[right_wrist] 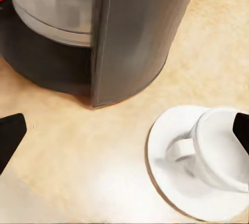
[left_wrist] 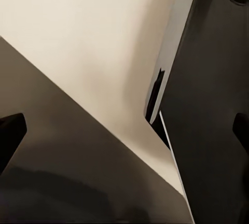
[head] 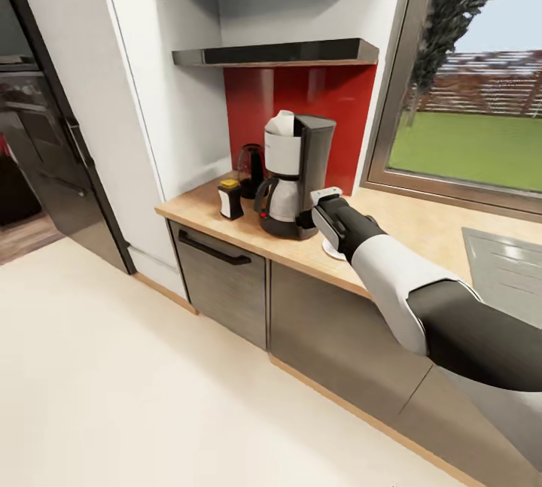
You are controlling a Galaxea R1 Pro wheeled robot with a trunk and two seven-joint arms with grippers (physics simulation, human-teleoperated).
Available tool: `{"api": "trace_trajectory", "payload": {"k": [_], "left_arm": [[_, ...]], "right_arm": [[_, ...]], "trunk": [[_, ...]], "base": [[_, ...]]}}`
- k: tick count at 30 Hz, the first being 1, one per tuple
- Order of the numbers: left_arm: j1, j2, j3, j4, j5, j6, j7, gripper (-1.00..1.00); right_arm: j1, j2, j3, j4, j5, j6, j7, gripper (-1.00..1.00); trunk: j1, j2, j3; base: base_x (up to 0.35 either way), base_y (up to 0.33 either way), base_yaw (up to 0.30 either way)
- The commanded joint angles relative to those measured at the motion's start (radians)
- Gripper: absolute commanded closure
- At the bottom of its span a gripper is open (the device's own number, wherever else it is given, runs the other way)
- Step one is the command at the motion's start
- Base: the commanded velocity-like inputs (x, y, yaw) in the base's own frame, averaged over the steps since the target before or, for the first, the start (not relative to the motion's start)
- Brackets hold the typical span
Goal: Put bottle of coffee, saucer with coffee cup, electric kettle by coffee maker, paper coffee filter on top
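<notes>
The black coffee maker [head: 295, 171] stands on the light-wood kitchen countertop [head: 196, 210], with a white paper coffee filter [head: 281, 124] on top. Left of it is the bottle of coffee [head: 229, 199]; behind it is the black, see-through electric kettle [head: 250, 166]. My right gripper [head: 307, 220] hovers low by the machine's right side, over the saucer [head: 330, 249]. The right wrist view shows the coffee maker [right_wrist: 129, 31] and the white coffee cup [right_wrist: 223, 151] sitting on the saucer [right_wrist: 166, 187]. The right gripper [right_wrist: 124, 133] is open and holds nothing. The left gripper [left_wrist: 124, 133] is open.
A glossy black kitchen shelf [head: 278, 54] hangs above the red backsplash. A steel sink [head: 508, 265] is set in the counter at the right, under a window. A dark tall unit stands at the left. The left wrist view looks at pale floor [left_wrist: 78, 37] and dark panels.
</notes>
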Motion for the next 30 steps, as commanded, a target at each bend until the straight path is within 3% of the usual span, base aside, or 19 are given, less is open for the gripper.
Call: {"api": "trace_trajectory", "payload": {"k": [1,16,23,25,26,30], "left_arm": [[0.001,0.000,-0.008,-0.003,0.008,-0.001,0.005,-1.00],[-0.002,0.001,-0.008,-0.003,0.008,-0.001,0.005,-1.00],[-0.003,0.001,-0.008,-0.003,0.008,-0.001,0.005,-1.00],[-0.004,0.002,-0.008,-0.003,0.008,-0.001,0.005,-1.00],[-0.004,0.001,-0.008,-0.003,0.008,-0.001,0.005,-1.00],[-0.004,0.000,-0.008,-0.003,0.008,-0.001,0.005,-1.00]], "right_arm": [[-0.001,0.000,0.006,-0.001,-0.011,0.003,-0.008,-1.00],[0.002,0.000,0.008,0.002,-0.012,0.003,-0.008,-1.00],[0.026,0.000,0.008,0.004,-0.014,0.003,0.031,-1.00],[0.053,0.000,0.008,0.005,-0.013,0.004,0.119,-1.00],[0.117,0.000,0.008,0.005,-0.011,0.004,0.188,-1.00],[0.251,0.000,0.008,0.005,-0.007,-0.004,0.213,-1.00]], "trunk": [[0.000,-0.001,0.000],[0.000,-0.001,0.013],[0.000,-0.001,0.018],[0.000,-0.001,0.019],[0.000,-0.001,0.020],[0.000,-0.001,0.023]], "base": [[-0.301,-0.094,0.241],[-0.327,-0.008,0.232],[-0.060,0.000,0.236],[-0.003,0.000,0.249],[0.000,0.000,0.250],[0.000,0.000,0.249]]}}
